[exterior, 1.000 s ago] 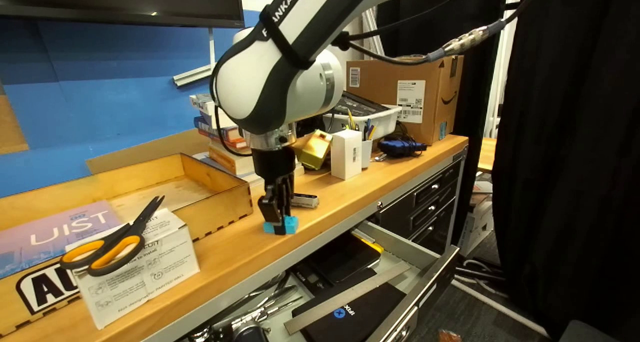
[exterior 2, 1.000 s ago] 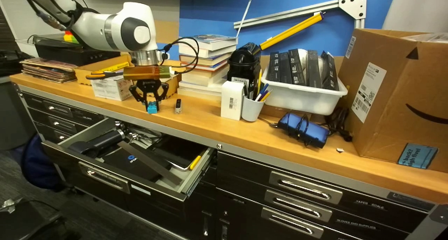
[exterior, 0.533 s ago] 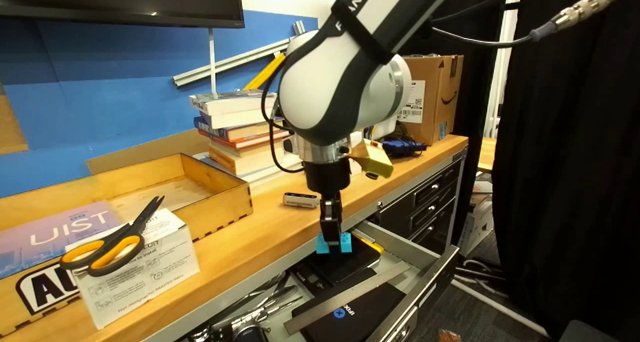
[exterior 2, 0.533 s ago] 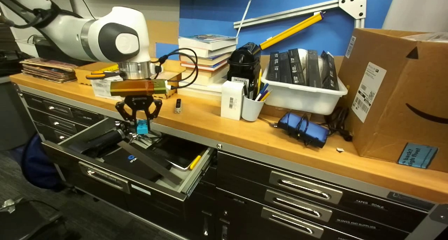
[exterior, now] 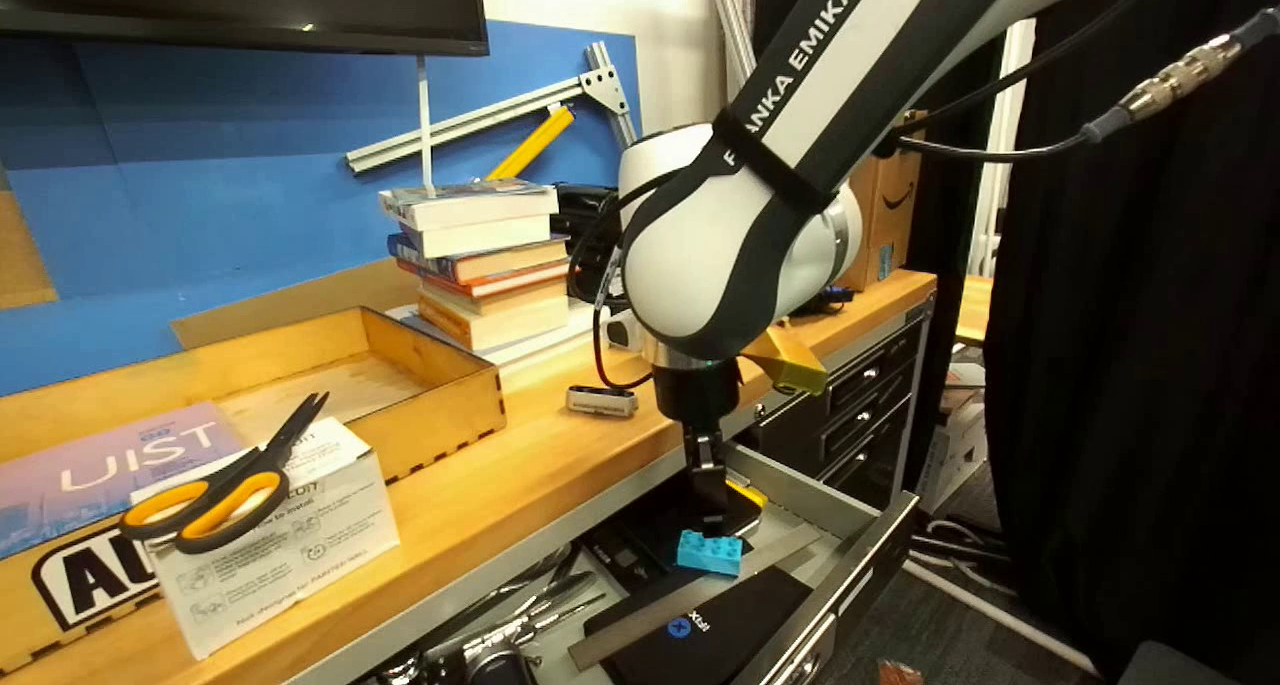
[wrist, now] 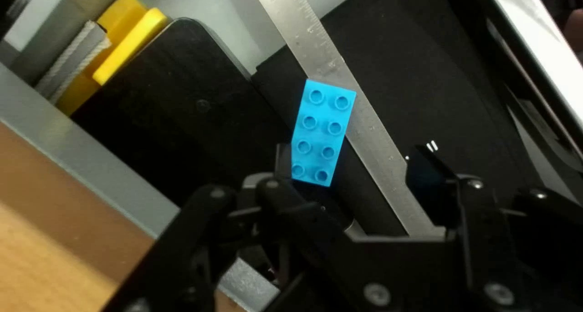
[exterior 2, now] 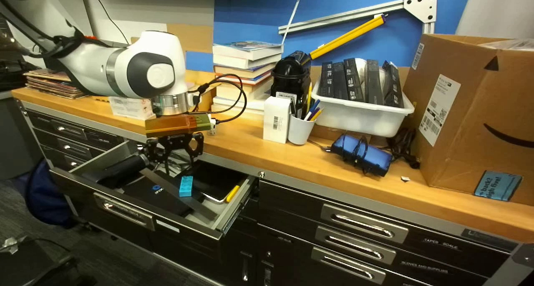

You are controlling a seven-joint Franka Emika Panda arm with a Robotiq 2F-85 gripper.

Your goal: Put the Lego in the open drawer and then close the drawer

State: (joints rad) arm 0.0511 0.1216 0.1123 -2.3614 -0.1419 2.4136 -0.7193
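A light-blue studded plastic Lego brick (wrist: pixel 323 132) is seen inside the wide grey-and-black metal drawer (exterior 2: pixel 190 234), over which the black jointed claw (wrist: pixel 354 166) is spread apart, presumably for the brick's release.

Here in an exterior view your gripper (exterior 2: pixel 174 164) hangs over the pulled-out drawer (exterior 2: pixel 79 194), fingers spread, and there's the light-blue Lego (exterior 2: pixel 186 186) below, inside the drawer and free of the grip! The Lego's near end sits right by the metal strip (exterior 2: pixel 199 208) that runs across the black case (exterior 2: pixel 146 192), with a yellow handle (exterior 2: pixel 232 193) off near the drawer's side. Up on your wooden worktop (exterior 2: pixel 238 140), the white box (exterior 2: pixel 276 121) stands just beside the pen cup (exterior 2: pixel 299 132), the white bin (exterior 2: pixel 358 121) near the cardboard box (exterior 2: pixel 467 152).
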